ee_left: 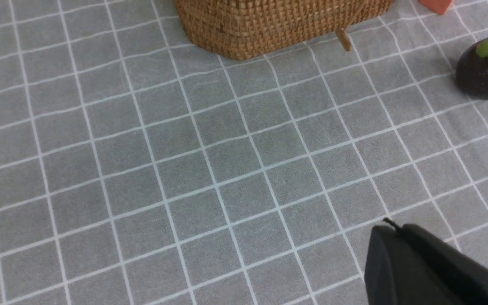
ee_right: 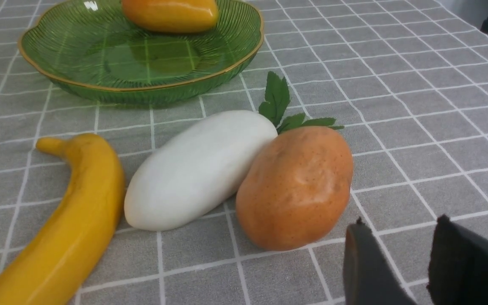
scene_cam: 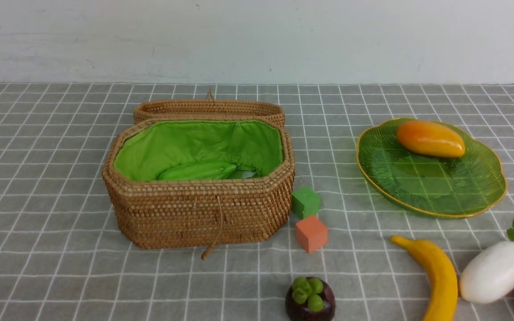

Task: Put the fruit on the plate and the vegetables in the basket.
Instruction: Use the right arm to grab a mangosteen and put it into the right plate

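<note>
Just ahead of the right jaws, set apart, potato (ee_right: 295, 186) touched radish (ee_right: 197, 169), banana (ee_right: 74, 220) just beside; grabbing either could have shoved its neighbour; left jaws were shut.

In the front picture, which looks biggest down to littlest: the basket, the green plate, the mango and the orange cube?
Largest to smallest:
basket
plate
mango
orange cube
The gaps are clear, no ties.

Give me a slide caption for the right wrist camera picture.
Open right gripper near the potato, radish and banana; mango lies on the green plate.
</note>
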### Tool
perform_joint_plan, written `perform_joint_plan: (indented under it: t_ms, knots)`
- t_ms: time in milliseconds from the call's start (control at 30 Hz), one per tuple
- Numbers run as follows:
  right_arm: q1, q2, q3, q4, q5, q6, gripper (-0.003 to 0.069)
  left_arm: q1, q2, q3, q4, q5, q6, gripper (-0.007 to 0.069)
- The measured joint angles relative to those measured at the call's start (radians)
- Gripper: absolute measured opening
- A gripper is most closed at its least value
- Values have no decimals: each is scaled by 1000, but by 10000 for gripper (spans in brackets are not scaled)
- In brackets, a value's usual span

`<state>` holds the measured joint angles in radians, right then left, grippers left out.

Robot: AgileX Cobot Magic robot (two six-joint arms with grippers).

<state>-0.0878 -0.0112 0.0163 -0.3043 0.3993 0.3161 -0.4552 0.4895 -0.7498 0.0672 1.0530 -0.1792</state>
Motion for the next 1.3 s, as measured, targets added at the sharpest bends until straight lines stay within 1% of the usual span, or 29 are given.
perform_joint_plan:
  t_ms: [33,200,267,333,367,500,533,567,600,633,667,700,733,867,900,1000,1100,1300]
  knots:
    - [0,0,0,0,0,0,242,0,0,0,3,-3,0,-13]
    - [0,0,0,0,0,0,242,2,-2,22,96,-173,-13,-13]
    - [0,0,0,0,1,0,242,26,-3,46,122,-238,-37,-13]
    - [0,0,0,0,1,0,242,65,-10,69,128,-281,-54,-13]
    - [0,0,0,0,1,0,242,128,-28,113,128,-350,-68,-13]
    - [0,0,0,0,1,0,242,196,-88,204,128,-472,-71,-13]
    - [0,0,0,0,1,0,242,224,-115,244,125,-524,-71,-13]
    - [0,0,0,0,1,0,242,287,-172,322,111,-621,-72,-13]
    - [0,0,0,0,1,0,242,295,-172,331,109,-631,-72,-13]
    - [0,0,0,0,1,0,242,353,-224,407,82,-713,-72,-13]
    - [0,0,0,0,1,0,242,359,-230,407,82,-713,-72,-13]
    - [0,0,0,0,1,0,242,401,-285,479,60,-760,-63,-13]
    - [0,0,0,0,1,0,242,401,-291,479,60,-760,-61,-13]
    - [0,0,0,0,1,0,242,412,-395,604,19,-771,16,-13]
    - [0,0,0,0,1,0,242,412,-399,614,17,-771,20,-13]
    - [0,0,0,0,1,0,242,412,-478,708,-28,-765,71,-11]
    - [0,0,0,0,0,0,242,412,-497,766,-67,-749,82,-9]
    - [0,0,0,0,0,0,242,412,-497,779,-111,-667,85,-3]
